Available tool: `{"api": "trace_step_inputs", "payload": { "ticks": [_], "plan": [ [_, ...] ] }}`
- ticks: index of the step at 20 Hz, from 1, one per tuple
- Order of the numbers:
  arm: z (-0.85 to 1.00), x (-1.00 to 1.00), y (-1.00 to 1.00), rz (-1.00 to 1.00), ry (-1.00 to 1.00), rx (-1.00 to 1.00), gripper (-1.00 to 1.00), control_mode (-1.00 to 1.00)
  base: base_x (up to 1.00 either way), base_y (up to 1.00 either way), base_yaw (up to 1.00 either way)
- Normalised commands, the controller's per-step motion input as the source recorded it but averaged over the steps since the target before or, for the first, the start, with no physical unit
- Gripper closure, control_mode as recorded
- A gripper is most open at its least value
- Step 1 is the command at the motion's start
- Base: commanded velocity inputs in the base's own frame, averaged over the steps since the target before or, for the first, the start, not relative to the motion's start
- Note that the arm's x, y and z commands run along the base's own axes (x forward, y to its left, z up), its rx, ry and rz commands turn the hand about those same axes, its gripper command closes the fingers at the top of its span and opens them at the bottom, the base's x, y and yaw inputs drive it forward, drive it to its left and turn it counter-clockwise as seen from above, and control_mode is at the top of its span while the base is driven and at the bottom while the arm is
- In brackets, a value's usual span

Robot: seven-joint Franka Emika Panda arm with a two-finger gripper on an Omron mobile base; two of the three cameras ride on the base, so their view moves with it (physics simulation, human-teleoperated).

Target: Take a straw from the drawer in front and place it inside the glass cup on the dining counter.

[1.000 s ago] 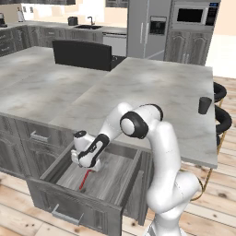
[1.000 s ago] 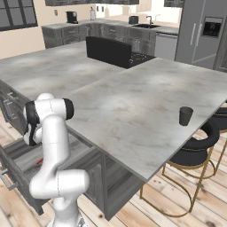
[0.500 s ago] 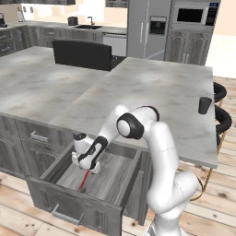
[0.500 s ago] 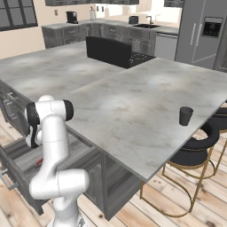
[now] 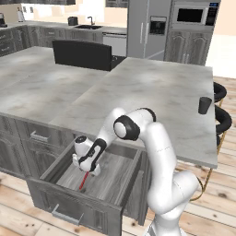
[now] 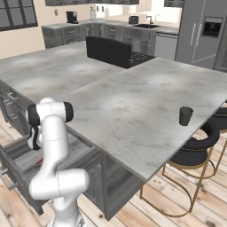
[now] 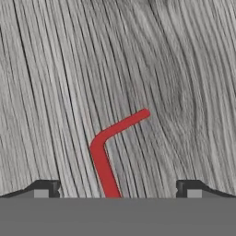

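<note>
The wide drawer [image 5: 69, 196] stands pulled out below the dining counter [image 5: 152, 92]. My gripper [image 5: 85, 169] hangs inside it, open, just above the grey wood-grain bottom. The thin red straw [image 5: 83, 181] lies flat there. In the hand view the straw [image 7: 104, 162] runs up between my two spread fingertips [image 7: 44, 189], and its short bent end points up and right. Nothing is gripped. The small dark glass cup [image 5: 204, 105] stands upright near the counter's far right edge; the right base view shows the glass cup [image 6: 185, 115] as well, and a bit of the straw [image 6: 39, 161] beside the arm.
Narrower closed drawers [image 5: 39, 136] sit left of the open one. Black bar stools [image 6: 195, 148] with gold legs stand past the counter's right edge. The stove's dark back panel [image 5: 83, 54] rises from the counter. The open drawer's side walls flank my hand.
The hand has sunk slightly lower into the drawer toward the straw. The jaws stay wide and the straw has not moved.
</note>
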Motion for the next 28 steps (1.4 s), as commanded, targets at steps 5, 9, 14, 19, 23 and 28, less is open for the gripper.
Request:
{"api": "trace_step_inputs", "payload": {
  "ticks": [5,9,14,19,23,28],
  "plan": [
    [-0.21,0.19,0.00,-0.01,0.00,0.00,-1.00,-1.00,0.00,0.00,0.00],
    [-0.21,0.20,0.01,-0.01,0.02,0.00,-1.00,-1.00,0.00,0.00,0.00],
    [-0.25,0.19,0.02,-0.01,0.04,0.00,-1.00,-1.00,0.00,0.00,0.00],
    [-0.26,0.14,0.02,-0.01,0.04,0.00,-1.00,-1.00,0.00,0.00,0.00],
    [-0.29,0.01,0.12,-0.01,0.05,0.00,1.00,-1.00,0.00,0.00,0.00],
    [-0.27,-0.27,0.02,-0.02,0.01,0.00,1.00,-1.00,0.00,0.00,0.00]
  ]
}}
